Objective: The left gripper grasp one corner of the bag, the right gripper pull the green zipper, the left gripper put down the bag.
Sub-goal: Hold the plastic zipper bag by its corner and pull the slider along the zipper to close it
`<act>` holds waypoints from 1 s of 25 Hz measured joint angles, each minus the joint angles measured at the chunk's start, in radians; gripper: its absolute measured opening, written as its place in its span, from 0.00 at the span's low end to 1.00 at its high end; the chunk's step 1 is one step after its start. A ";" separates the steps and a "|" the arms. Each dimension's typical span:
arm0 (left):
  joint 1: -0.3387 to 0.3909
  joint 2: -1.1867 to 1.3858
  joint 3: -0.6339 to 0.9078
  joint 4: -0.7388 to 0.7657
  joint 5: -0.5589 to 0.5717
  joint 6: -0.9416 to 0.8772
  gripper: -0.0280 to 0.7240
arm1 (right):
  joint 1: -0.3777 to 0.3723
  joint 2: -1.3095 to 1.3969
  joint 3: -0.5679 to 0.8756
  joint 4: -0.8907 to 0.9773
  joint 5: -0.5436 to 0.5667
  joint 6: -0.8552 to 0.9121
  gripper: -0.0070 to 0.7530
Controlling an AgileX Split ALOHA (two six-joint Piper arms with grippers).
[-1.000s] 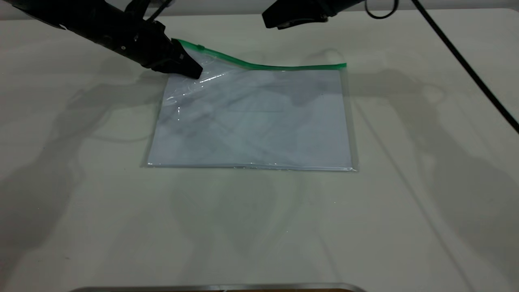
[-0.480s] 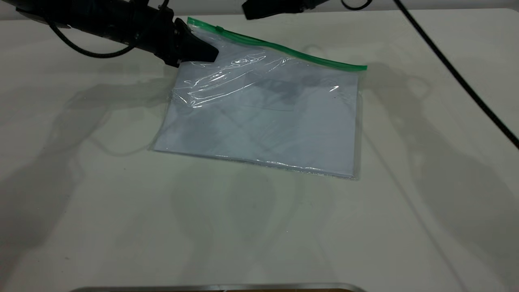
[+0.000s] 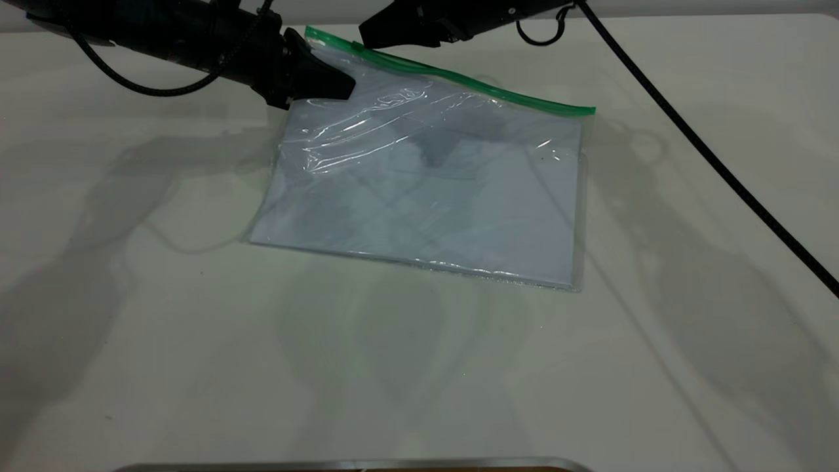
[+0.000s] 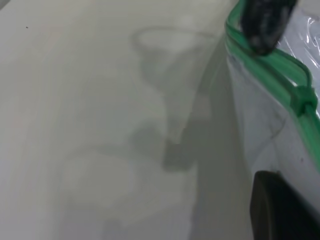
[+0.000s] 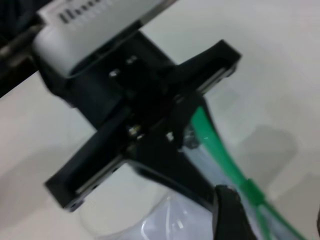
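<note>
The bag (image 3: 446,196), a clear pouch with white paper inside, lies on the table with its far left corner raised. My left gripper (image 3: 328,82) is shut on that corner, just below the green zipper (image 3: 472,84). The small green slider tab (image 3: 354,46) sits near the held corner. My right gripper (image 3: 370,36) hovers right at the slider. In the right wrist view its fingers (image 5: 230,215) stand open on either side of the zipper strip (image 5: 220,150), the slider (image 5: 252,190) between them. The left wrist view shows the slider (image 4: 305,97) and the right gripper's tip (image 4: 265,25) on the strip.
The right arm's long black cable (image 3: 721,170) crosses the table's right side, and a small hook (image 3: 544,29) dangles from that arm. A metal edge (image 3: 354,464) runs along the near side. The pale table (image 3: 196,341) stretches wide in front of the bag.
The left gripper lifted the bag's corner, then held it still. The right gripper came down and leftward to the zipper slider.
</note>
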 joint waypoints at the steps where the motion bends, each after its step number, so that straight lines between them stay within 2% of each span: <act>1: -0.001 0.000 0.000 0.000 0.005 0.000 0.13 | 0.000 0.004 0.000 0.016 -0.003 -0.011 0.61; 19: -0.018 0.004 0.000 0.000 0.016 0.002 0.13 | 0.000 0.010 0.000 -0.022 -0.009 -0.032 0.61; 25: -0.018 0.004 0.000 0.000 0.009 0.002 0.13 | 0.000 0.011 0.000 -0.019 -0.009 -0.031 0.57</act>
